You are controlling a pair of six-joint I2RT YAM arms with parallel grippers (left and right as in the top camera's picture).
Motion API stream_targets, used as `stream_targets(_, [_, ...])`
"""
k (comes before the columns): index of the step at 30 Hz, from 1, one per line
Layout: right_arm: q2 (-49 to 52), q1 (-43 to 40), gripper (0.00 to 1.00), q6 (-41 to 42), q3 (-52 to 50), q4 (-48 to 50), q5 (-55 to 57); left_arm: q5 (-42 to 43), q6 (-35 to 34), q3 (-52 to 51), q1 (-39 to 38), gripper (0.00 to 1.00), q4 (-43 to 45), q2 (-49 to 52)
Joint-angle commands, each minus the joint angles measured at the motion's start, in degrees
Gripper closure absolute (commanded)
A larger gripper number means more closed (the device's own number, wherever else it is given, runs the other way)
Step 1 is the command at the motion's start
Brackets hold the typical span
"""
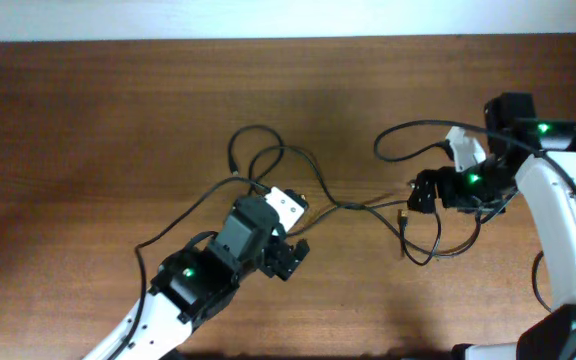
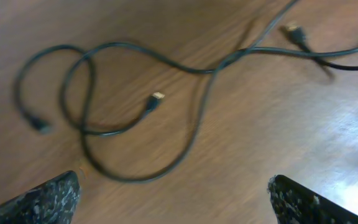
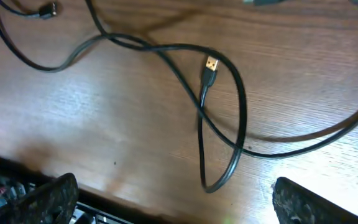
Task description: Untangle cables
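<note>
The cables (image 1: 343,203) lie spread across the middle of the table (image 1: 88,120), thin black cords looping over one another from a cluster of curls left of centre to a second knot of loops at the right. In the right wrist view a gold-tipped plug (image 3: 211,65) rests inside a long narrow loop (image 3: 238,106), with a strand crossing under it. The left wrist view shows another gold-tipped plug (image 2: 157,98) lying within overlapping curls, and a dark plug (image 2: 40,125) at the far end of a curl.

The left gripper (image 1: 286,255) hangs over its curls with jaws spread wide and nothing between them; the right gripper (image 1: 423,195) is likewise spread and empty above its loop. The cords cross at several places, so the sorting looks barely begun and this reads as the reach before a pick. The next move calls for closing on one free plug end and drawing it back out of its loop without dragging the neighbouring strands.

Both arms cover parts of the cords from overhead, and the left wrist view is blurred; there may be three cords, but I cannot count them surely
</note>
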Motion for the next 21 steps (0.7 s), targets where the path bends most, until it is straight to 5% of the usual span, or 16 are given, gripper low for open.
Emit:
stream_targets(1, [-0.44,1.27,0.01,-0.44,-1.7,0.39,-1.2,-5.81,-0.15,0.2,0.24,0.01,-1.81,-2.27])
stream_targets(21, [-0.44,9.33,0.08,7.56,-17.66,12.44,-1.79,-10.64,-0.15,0.2,0.24,0.01,-5.77,-5.97])
